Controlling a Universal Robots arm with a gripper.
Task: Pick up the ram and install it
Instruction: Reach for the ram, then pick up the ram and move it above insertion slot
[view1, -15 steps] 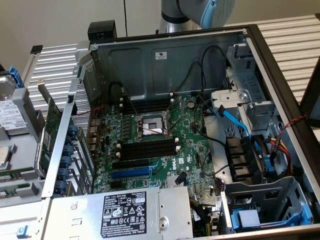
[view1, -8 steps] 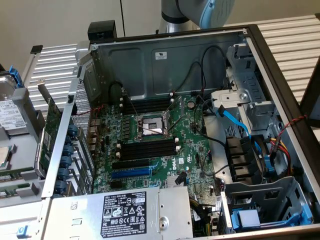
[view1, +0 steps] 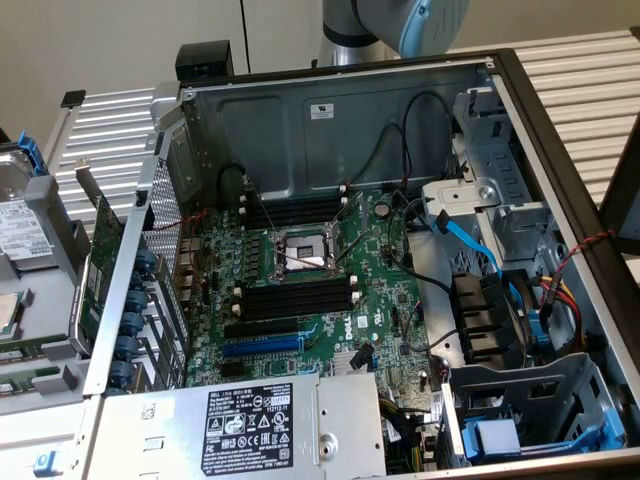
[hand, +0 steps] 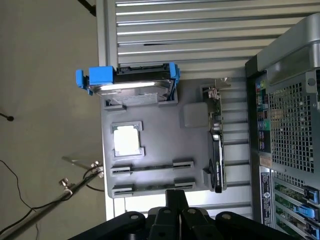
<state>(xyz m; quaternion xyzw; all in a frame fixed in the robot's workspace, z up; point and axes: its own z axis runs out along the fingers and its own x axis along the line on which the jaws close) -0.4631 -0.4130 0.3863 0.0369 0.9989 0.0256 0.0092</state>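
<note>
Exterior view: set high over the open computer case (view1: 330, 130) at its power supply (view1: 250, 430) end, tilted down into it, close, with the motherboard (view1: 380, 300) mid-frame; wrist view: held well above the slatted tabletop (hand: 175, 30), facing straight down onto the grey parts tray (hand: 160, 145) just beside the case; shared by both: the hard drive (hand: 135, 87) in its blue bracket, the expansion card (hand: 216, 155) and the case's perforated rear panel (hand: 295, 125), all at the exterior view's left.

a slatted pale metal counter (view1: 110, 125) carries an open computer case (view1: 330, 120), lying on its side with the motherboard (view1: 385, 300) facing up. just beside the case, on the exterior view's left, a flat grey tray (hand: 160, 135) rests on the slats
</note>
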